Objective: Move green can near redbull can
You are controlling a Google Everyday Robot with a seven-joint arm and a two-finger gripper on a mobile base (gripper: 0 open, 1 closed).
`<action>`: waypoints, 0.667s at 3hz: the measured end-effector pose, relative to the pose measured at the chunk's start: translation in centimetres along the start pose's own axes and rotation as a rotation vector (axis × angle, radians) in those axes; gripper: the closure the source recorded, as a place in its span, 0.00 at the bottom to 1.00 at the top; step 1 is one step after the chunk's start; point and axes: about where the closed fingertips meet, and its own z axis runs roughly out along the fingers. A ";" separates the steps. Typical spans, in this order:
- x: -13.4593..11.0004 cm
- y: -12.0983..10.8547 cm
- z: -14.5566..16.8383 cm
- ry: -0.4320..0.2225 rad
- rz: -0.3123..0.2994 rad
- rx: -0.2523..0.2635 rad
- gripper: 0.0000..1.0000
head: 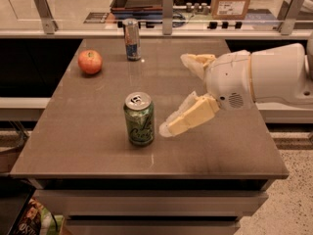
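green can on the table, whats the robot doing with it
The robot's hand hangs open just right of the green can in the picture, not touching it. The can stands upright near the front edge of the table. The redbull can stands at the far edge, with an apple to its left. Nothing is gripped yet.
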 end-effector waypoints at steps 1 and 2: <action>1.0 0.4 1.8 -0.021 0.024 -0.027 0.00; 2.1 0.9 3.2 -0.063 0.054 -0.033 0.00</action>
